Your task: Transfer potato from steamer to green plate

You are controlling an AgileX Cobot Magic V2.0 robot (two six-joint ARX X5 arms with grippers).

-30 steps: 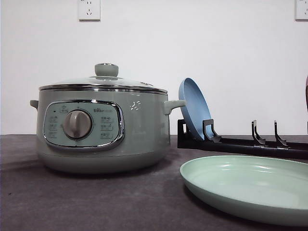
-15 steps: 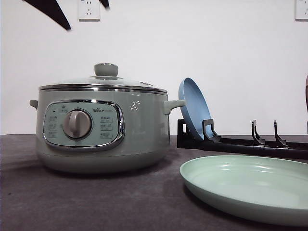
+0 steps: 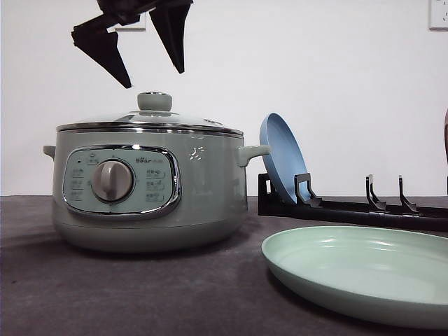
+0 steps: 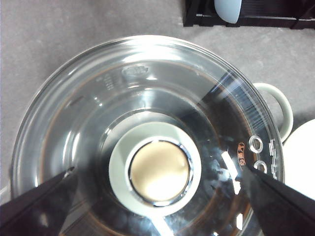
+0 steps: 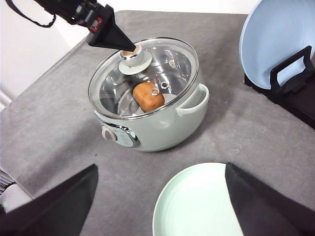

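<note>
Over on the left, the left pincer [image 3: 148, 61] hangs above the steamer [image 3: 147, 189], jaws spread wide and holding nothing, fingers pointing straight down. And here's the relation that matters: the lid knob [image 4: 160, 169] sits directly below that pincer, centred between the two dark fingertips [image 4: 37, 204] in the left wrist view, with clear air between fingertips and knob in the front view. So the left arm is plainly the nearer one, poised over the glass lid [image 5: 143, 73], which is on the pot. Under that glass, the potato [image 5: 148, 95] lies on the steamer floor, a bit off centre, long axis hard to judge through the reflections. Moving right, the blue plate [image 3: 282, 157] stands in the black rack [image 3: 350, 208] at the back. Nearer, on the table [image 3: 126, 290], the green plate [image 3: 364, 273] waits bare. The right pincer [image 5: 160, 206] hovers high over it, jaws wide apart, empty. My read: lid off first.
</note>
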